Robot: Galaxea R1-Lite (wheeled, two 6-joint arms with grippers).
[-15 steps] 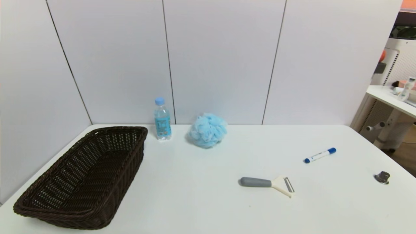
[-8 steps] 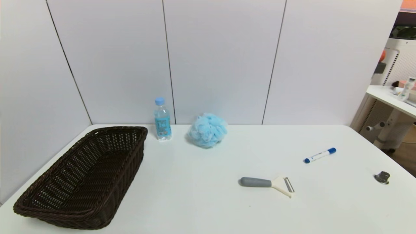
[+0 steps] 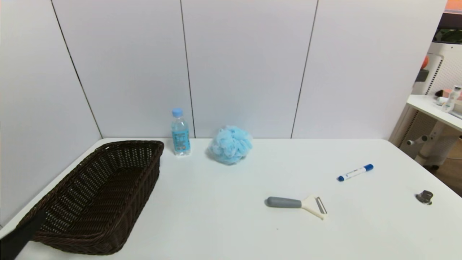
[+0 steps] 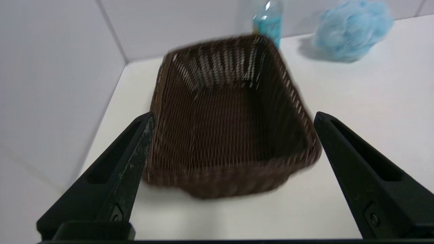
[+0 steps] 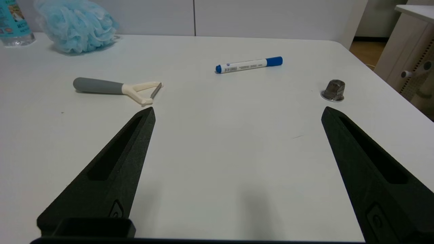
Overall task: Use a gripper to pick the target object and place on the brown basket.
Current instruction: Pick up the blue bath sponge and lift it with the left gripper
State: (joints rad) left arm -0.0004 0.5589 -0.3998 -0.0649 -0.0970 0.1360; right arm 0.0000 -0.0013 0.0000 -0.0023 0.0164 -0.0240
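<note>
The bath pouf (image 3: 230, 144) sits at the back of the table (image 3: 231, 231) against the wall, untouched, just beside the water bottle (image 3: 180, 133) and well ahead of both pairs of jaws. What has changed for you: a black tip of the left gripper (image 4: 234, 117) has just come into the head view's lower left corner, over the near end of the basket (image 3: 92, 231), where half a second ago there was nothing. I read that as the left arm starting its reach. Its jaws stand wide apart and hold nothing; between them you see the basket, with the pouf beyond its far corner, off toward the jaw on the pouf's side.

The right gripper (image 5: 237, 112) hangs low over the near table, jaws also wide apart and empty, with a peeler (image 5: 117, 87), marker (image 5: 249, 64) and small metal cap (image 5: 333, 90) lying ahead of it.

For room: the pouf is close to the wall and the bottle. The table between basket and pouf is bare, so cross there, clearing the basket's rim.
</note>
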